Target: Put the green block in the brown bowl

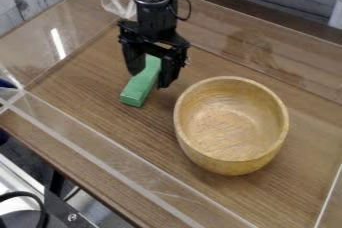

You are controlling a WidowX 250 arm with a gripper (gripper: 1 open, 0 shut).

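The green block [136, 89] lies flat on the wooden table, left of the brown bowl [231, 124]. My black gripper [152, 74] hangs straight down over the block's far end, open, with one finger on each side of that end. The fingers straddle the block without squeezing it, and the block rests on the table. The bowl sits upright and holds nothing.
A clear acrylic wall [80, 142] runs along the front and left of the wooden table [80, 82]. Another clear pane stands at the right edge [327, 197]. Cables trail from the arm at the back.
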